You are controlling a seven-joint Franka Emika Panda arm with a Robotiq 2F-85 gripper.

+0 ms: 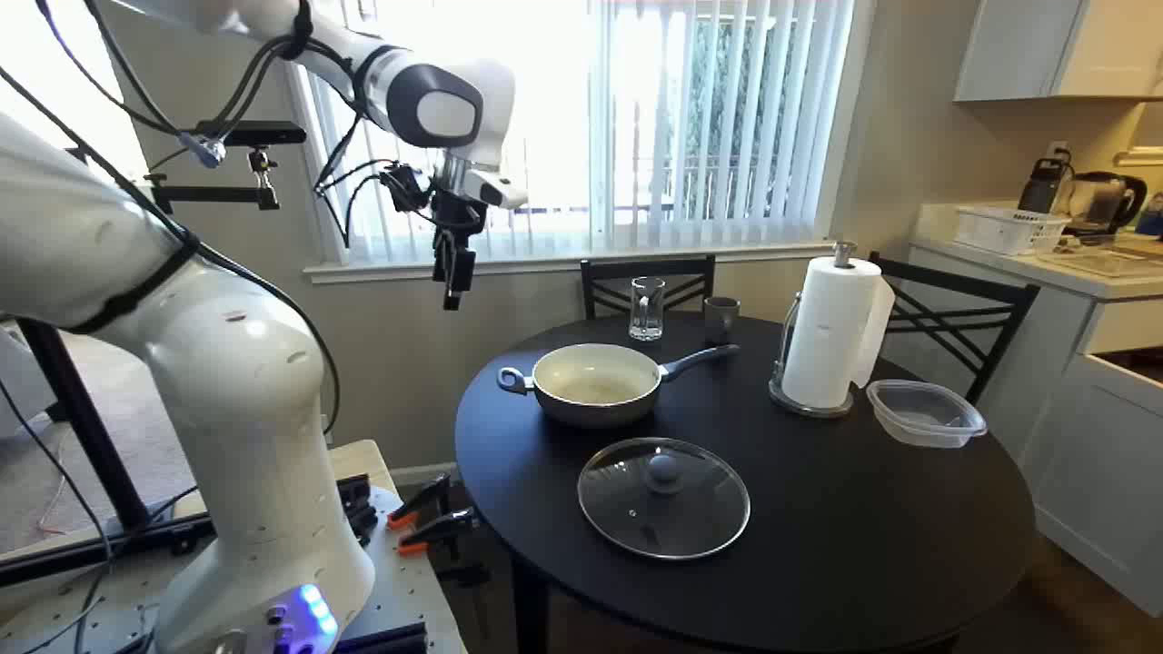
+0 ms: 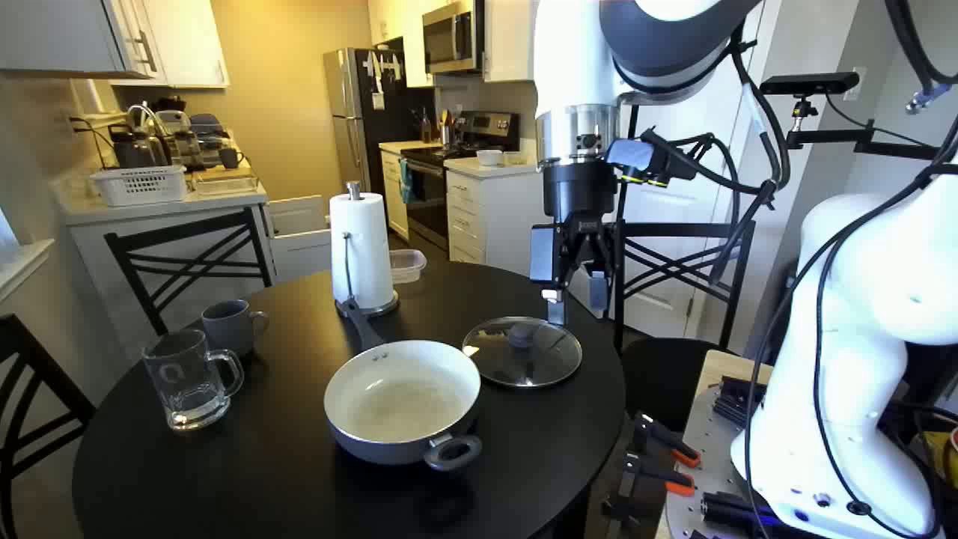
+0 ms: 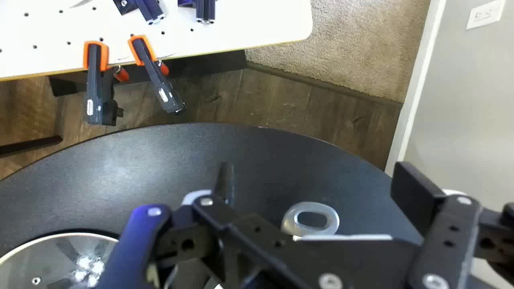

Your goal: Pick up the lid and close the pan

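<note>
The round glass lid lies flat on the dark table with its knob up, beside the pan; it shows in both exterior views [image 1: 668,522] [image 2: 528,367] and partly in the wrist view [image 3: 56,261]. The uncovered pan has a pale interior, a long handle and a short loop handle, and stands upright in both exterior views [image 1: 595,413] [image 2: 397,408]. The wrist view shows its loop handle [image 3: 332,220]; the gripper hides most of the pan. My gripper [image 1: 454,282] [image 2: 576,303] [image 3: 317,184] is open and empty, held in the air well above the table, apart from both.
On the round table [image 1: 863,545] stand a paper towel roll [image 1: 827,336], a clear container [image 1: 922,418], a glass mug [image 2: 191,382] and a grey mug [image 2: 230,326]. Orange-tipped clamps [image 3: 94,80] stick out from the robot's base toward the table edge. Chairs [image 2: 194,262] surround the table.
</note>
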